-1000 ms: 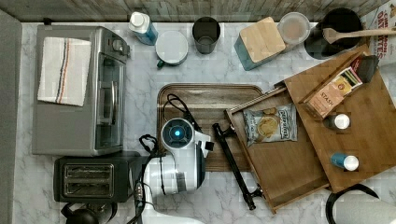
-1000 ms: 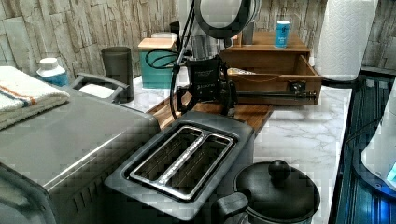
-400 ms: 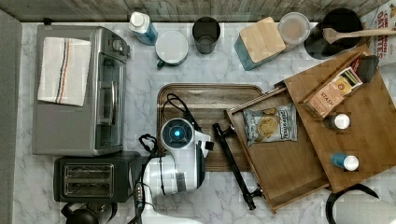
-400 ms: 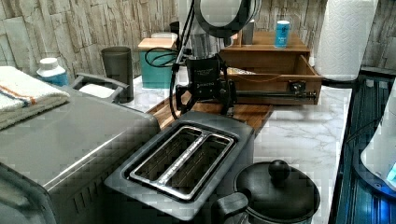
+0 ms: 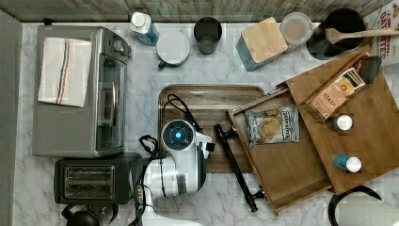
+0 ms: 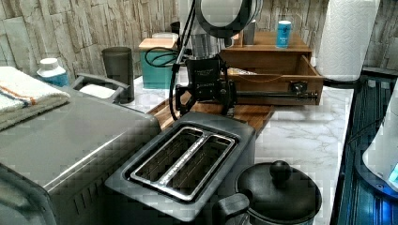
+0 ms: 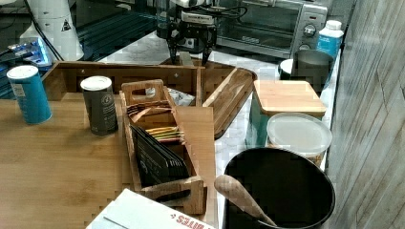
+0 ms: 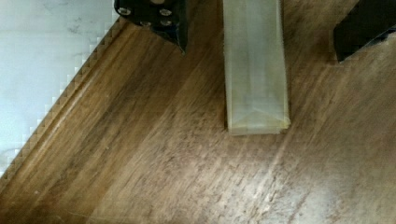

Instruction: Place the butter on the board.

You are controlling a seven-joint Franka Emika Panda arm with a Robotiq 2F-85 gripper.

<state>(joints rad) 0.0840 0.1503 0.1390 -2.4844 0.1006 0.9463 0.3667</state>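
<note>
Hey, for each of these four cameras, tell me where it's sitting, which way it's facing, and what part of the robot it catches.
Top view: overhead, looking straight down on the counter; the arm's white body covers part of the board.
Left view: low by the toaster, looking across to the gripper over the board.
Right view: behind the wooden organizer, facing the toaster oven; gripper at far end.
Wrist view: looking down between open fingers at the butter lying on the board.
Left and right views share the gripper, from opposite sides.

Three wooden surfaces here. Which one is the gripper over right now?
The dark brown board with rounded corners and a raised rim. The gripper, open, straddles the butter lying on it. The lighter drawer tray and shelf top sit apart.
</note>
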